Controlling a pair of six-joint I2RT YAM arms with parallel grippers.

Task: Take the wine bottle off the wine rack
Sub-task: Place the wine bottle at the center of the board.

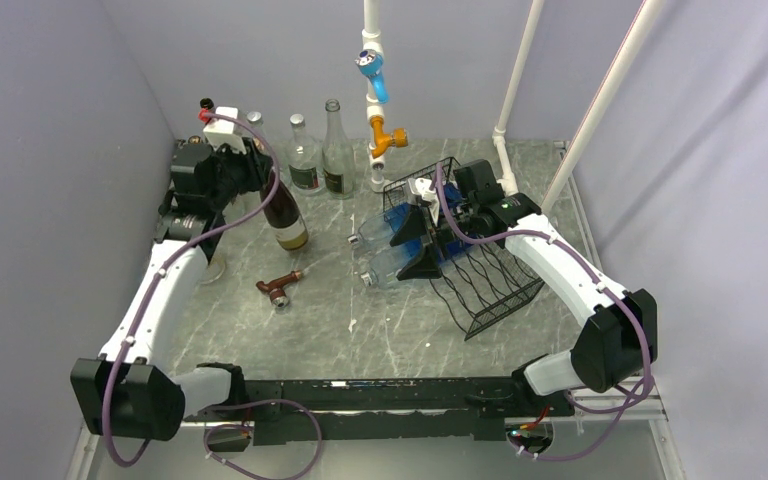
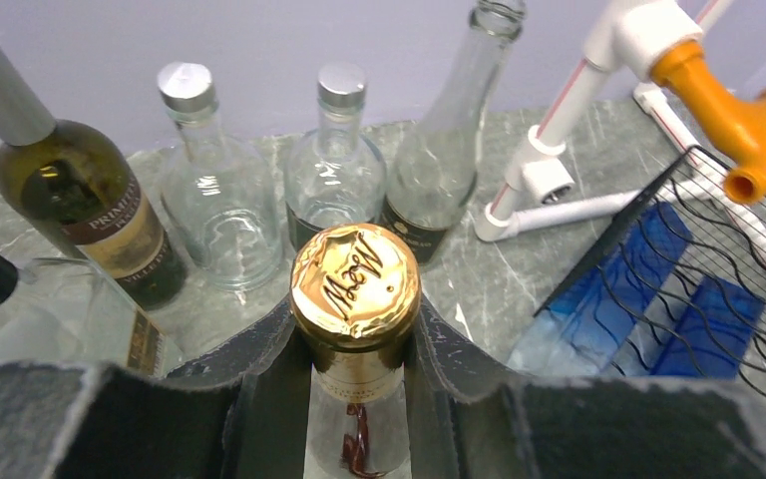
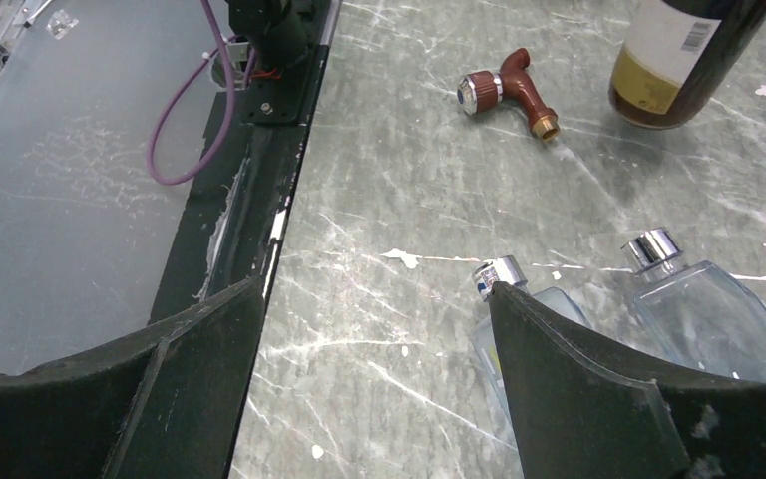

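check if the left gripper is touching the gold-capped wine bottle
Touching. The left wrist view shows the left gripper with its fingers pressed against both sides of the neck of the gold-capped wine bottle, with no gap.

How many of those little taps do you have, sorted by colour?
blue tap on the white pipe frame: 1
orange tap on the same pipe: 1
brown tap lying on the grey marble table: 1
Total: 3
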